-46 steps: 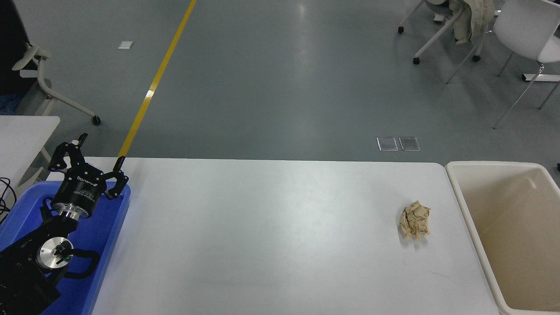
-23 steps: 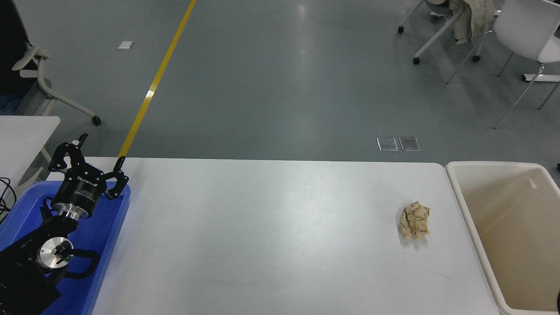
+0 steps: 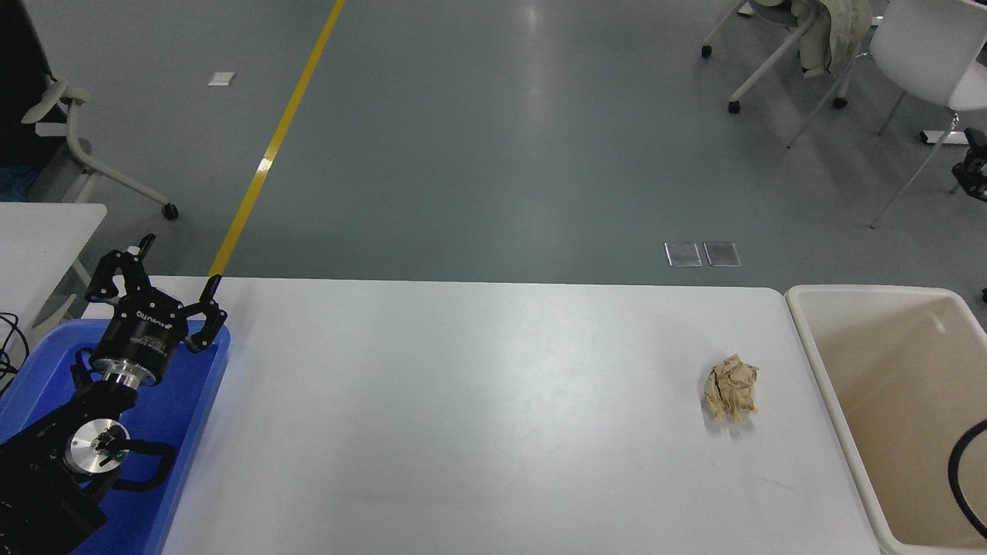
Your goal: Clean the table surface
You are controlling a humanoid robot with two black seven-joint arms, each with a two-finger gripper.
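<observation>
Parking spot first: I see the left gripper (image 3: pixel 163 274) idle at the lower left, fingers spread wide and holding nothing, poised above the blue bin (image 3: pixel 202 385). I leave it there.

Moving right, the table (image 3: pixel 478 401) fills the middle of the view, white and bare except for one crumpled paper ball (image 3: pixel 731 387) lying near its right end. Just beyond that end, close against the table's edge, stands the beige bin (image 3: pixel 837 385), open at the top.

At the far right edge I catch only a small black part of the right gripper (image 3: pixel 973 163), raised well above and behind the bin, and a loop of black cable (image 3: pixel 956 470) lower down. I cannot tell whether that gripper is open or closed.

As I judge it, the step in hand is bringing the right arm in to take the ball. To do it well, I want the fingers wide before descent, coming straight down over the ball's middle, stopping just off the table so they do not scrape. Crumpled paper is light and springy, so I expect to close gently but fully; a sideways nudge could roll it away. Then I lift clear of the bin's rim before carrying across, and watch that the cable does not snag.
</observation>
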